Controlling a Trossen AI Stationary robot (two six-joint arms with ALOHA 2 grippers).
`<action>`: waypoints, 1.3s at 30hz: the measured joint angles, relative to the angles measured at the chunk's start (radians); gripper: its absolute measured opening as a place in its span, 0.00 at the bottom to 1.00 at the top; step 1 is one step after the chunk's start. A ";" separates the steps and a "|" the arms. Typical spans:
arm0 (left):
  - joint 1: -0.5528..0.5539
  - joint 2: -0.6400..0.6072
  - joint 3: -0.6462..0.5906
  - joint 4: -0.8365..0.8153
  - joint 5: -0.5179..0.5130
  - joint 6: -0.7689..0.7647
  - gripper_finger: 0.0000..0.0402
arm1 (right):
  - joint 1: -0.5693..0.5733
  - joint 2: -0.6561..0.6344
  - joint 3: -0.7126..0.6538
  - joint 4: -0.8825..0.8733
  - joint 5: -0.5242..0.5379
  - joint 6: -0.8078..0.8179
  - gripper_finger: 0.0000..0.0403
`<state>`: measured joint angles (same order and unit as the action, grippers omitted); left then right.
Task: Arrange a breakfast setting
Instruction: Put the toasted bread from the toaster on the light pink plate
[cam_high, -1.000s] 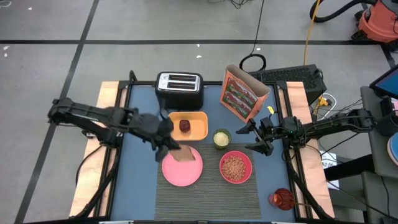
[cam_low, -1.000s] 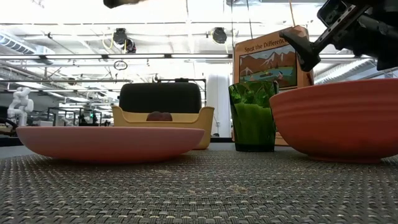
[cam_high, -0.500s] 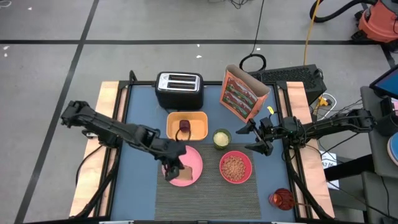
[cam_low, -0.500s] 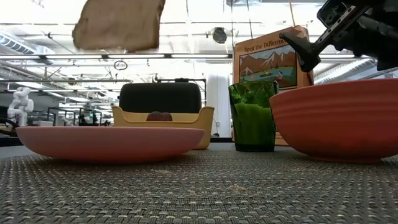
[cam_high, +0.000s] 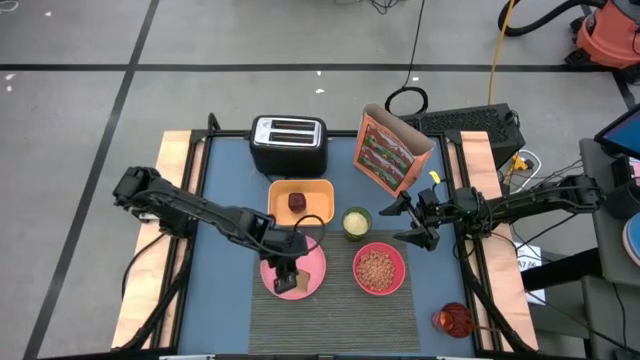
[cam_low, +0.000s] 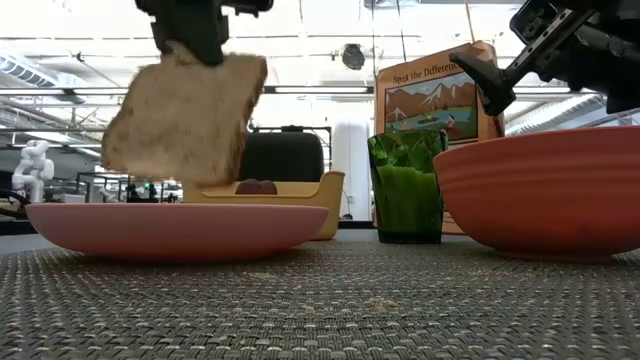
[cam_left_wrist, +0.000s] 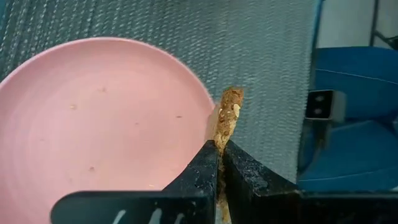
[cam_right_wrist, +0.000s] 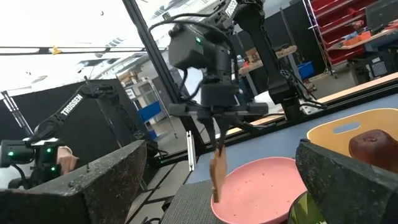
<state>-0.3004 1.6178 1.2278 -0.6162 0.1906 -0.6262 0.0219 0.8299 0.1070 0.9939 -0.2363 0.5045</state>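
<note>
My left gripper (cam_high: 286, 262) is shut on the brown toast slice (cam_low: 185, 120) over the round pink plate (cam_high: 300, 272), which lies on the dark grey ribbed placemat (cam_high: 340, 310). My right gripper (cam_high: 405, 222) hangs open and empty above the table, beside the green cup (cam_high: 355, 222) and past the far right of the pink bowl (cam_high: 379, 268), which holds cereal. The small dark-red fruit (cam_high: 297, 202) lies in a yellow tray (cam_high: 322, 203). The orange-red cereal box (cam_high: 388, 152) stands at the far right. I see no spoon. My left gripper pinches the toast's upper edge (cam_left_wrist: 222, 134) between its two fingers, which come from above and point down. The slice hangs below the fingers, on edge and tilted, its lower corner (cam_low: 200, 182) just above the plate near the plate's near rim.
A black toaster (cam_high: 288, 145) stands at the far edge behind the yellow tray. A red object (cam_high: 452, 320) sits at the near right corner. The placemat is bare in front of the plate and bowl.
My left gripper has carried the toast down over the plate and a little toward the table's near edge. The slice has come down from high above to hang just above the plate, now tilted.
</note>
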 joint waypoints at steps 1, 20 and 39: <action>0.004 0.003 0.000 -0.015 0.000 0.004 0.04 | 0.000 0.000 0.000 0.000 0.000 0.000 0.99; 0.064 0.087 0.000 -0.088 -0.037 0.099 0.04 | 0.000 0.000 0.000 -0.005 -0.001 0.006 0.99; 0.066 0.085 0.000 -0.100 -0.168 0.100 0.23 | 0.000 0.000 0.000 -0.005 -0.001 0.006 0.99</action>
<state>-0.2340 1.7023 1.2278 -0.7164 0.0230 -0.5263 0.0216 0.8299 0.1070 0.9894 -0.2371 0.5110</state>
